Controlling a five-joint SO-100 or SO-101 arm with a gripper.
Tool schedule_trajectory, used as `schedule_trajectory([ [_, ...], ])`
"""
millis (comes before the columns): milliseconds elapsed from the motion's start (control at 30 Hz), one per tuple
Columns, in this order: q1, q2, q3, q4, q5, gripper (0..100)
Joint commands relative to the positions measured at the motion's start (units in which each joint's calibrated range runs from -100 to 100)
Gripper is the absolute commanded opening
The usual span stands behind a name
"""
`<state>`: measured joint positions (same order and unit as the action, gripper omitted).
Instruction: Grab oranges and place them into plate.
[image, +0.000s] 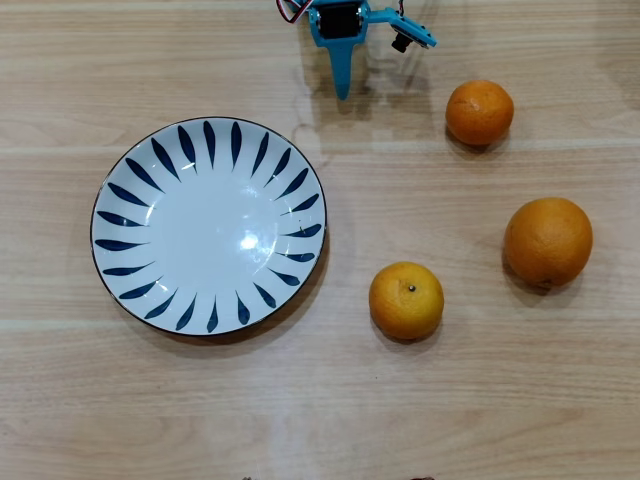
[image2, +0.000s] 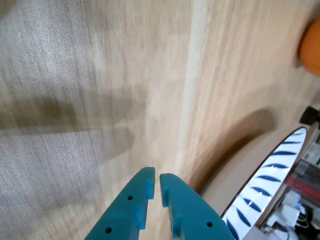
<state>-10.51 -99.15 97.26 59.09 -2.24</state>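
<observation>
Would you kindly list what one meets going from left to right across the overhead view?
Blue-petal plate → blue gripper at the top edge → yellower orange with the stem dot → small orange → large orange. All three fruits lie on the wooden table, none on the plate.

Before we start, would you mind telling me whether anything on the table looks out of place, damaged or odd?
Nothing stands out. The plate lies flat, empty and unbroken on the wooden table, three oranges sit whole and apart to its right in the overhead view, and the end effector holds nothing.
</observation>
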Motion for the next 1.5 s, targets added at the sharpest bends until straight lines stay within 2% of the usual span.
schedule_trajectory([
  [0, -0.13, -0.42, 0.12, -0.43, 0.41, 2],
  [1467, 0.43, -0.42, 0.12, -0.43, 0.47, 2],
])
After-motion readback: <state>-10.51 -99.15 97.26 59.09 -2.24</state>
